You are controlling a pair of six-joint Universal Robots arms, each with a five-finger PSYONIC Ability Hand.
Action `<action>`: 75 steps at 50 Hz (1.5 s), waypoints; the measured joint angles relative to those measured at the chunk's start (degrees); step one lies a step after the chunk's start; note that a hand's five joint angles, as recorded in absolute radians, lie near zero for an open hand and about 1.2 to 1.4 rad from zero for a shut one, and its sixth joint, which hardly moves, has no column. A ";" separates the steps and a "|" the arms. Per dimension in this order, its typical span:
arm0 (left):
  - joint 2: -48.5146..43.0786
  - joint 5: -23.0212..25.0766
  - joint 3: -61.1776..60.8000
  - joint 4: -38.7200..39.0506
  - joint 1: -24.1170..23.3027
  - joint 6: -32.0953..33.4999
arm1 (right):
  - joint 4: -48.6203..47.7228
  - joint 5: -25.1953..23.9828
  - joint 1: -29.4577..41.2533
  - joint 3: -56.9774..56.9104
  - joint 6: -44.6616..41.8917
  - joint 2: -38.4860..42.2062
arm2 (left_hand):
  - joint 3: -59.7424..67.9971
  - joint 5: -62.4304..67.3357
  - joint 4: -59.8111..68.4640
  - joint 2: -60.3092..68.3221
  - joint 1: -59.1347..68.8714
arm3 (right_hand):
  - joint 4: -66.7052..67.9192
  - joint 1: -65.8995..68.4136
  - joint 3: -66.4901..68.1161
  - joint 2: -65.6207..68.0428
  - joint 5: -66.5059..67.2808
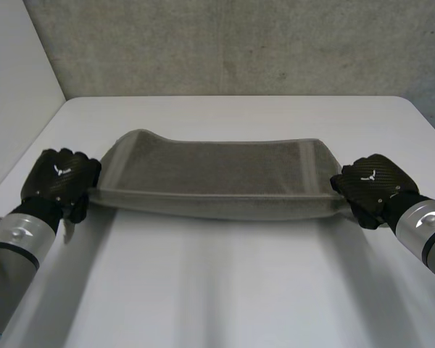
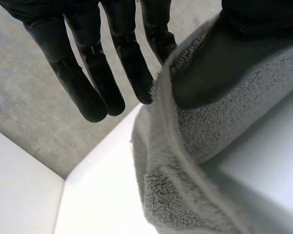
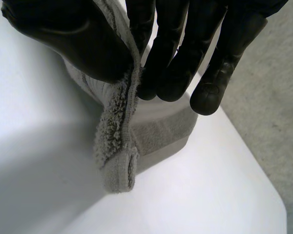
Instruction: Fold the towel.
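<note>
While the grey towel (image 1: 210, 174) lies spread across the middle of the white table (image 1: 225, 290), its near long edge hangs lifted off the surface. The left hand (image 1: 61, 181) pinches one end of that edge between the thumb and straight fingers, and the right hand (image 1: 370, 185) pinches the other end in the same way. I judge the fold as only begun: the grasp is made, but the held edge is not yet carried over to the far edge and laid down.

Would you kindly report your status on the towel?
Left hand pinches towel at left end; right hand at right end. Near edge raised, stretched between them. No obstruction seen.
</note>
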 measured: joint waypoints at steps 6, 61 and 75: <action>-1.99 0.06 -0.71 0.12 0.98 0.34 | 0.30 -0.02 -1.23 -0.29 -0.46 0.97 | -2.65 -2.76 -2.53 -2.73 -3.09 | 0.00 0.00 0.00 0.00 0.00; 17.65 3.86 14.36 -12.00 6.90 -3.08 | 20.99 -0.07 -3.71 -29.38 -1.32 -9.57 | 9.69 7.55 8.66 7.87 4.40 | -0.01 0.00 0.00 0.00 0.16; -13.39 1.46 27.03 -15.92 2.00 4.52 | 26.05 2.30 -1.89 -36.38 -8.58 11.44 | 9.81 7.78 8.67 7.87 4.41 | 0.00 0.00 0.00 0.00 0.16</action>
